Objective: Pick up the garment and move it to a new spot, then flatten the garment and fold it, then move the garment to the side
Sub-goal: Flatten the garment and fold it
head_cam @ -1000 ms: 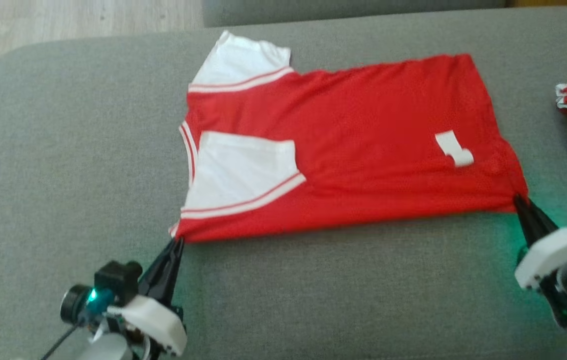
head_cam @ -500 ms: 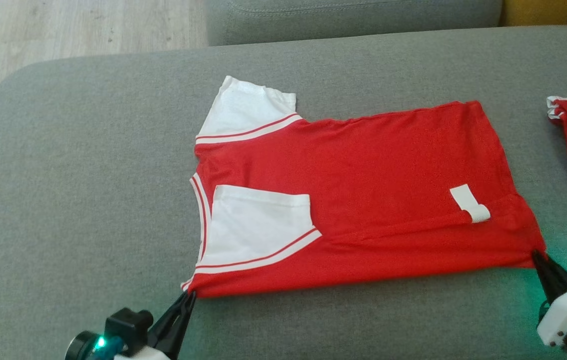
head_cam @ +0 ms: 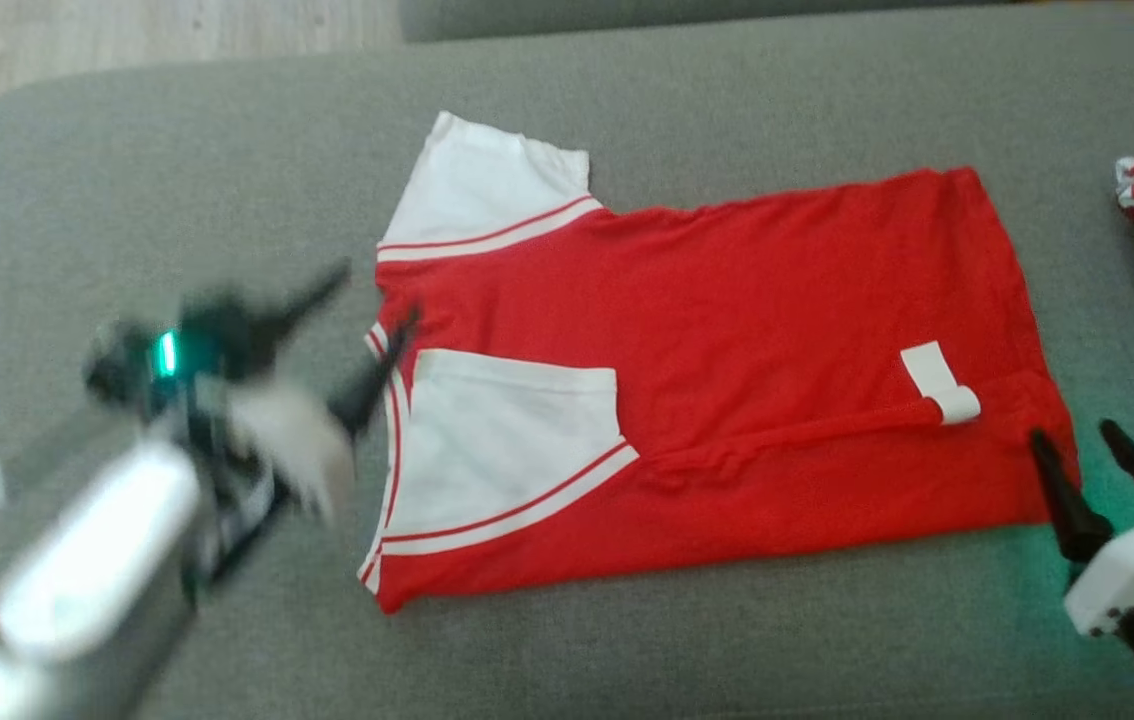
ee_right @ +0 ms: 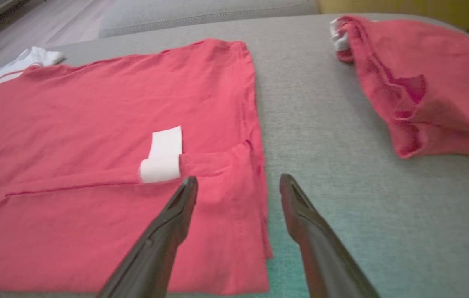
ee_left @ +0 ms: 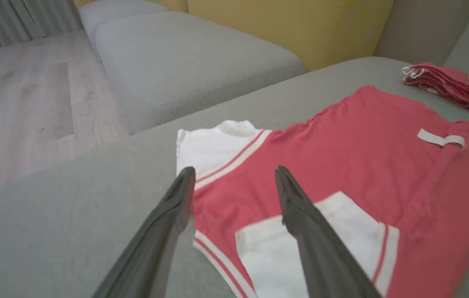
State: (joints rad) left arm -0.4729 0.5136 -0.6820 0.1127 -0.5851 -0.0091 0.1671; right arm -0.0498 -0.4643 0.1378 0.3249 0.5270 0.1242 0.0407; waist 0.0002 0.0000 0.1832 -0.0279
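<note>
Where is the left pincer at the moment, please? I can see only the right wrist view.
Observer: The left pincer is at the collar end of the shirt, raised off the cushion.
Operator: Thank you. Is it gripping any cloth?
Observer: No. In the left wrist view its fingers stand apart with nothing between them.
Operator: And how does the near sleeve lie?
Observer: The near sleeve is folded in and lies flat on the red body.
</note>
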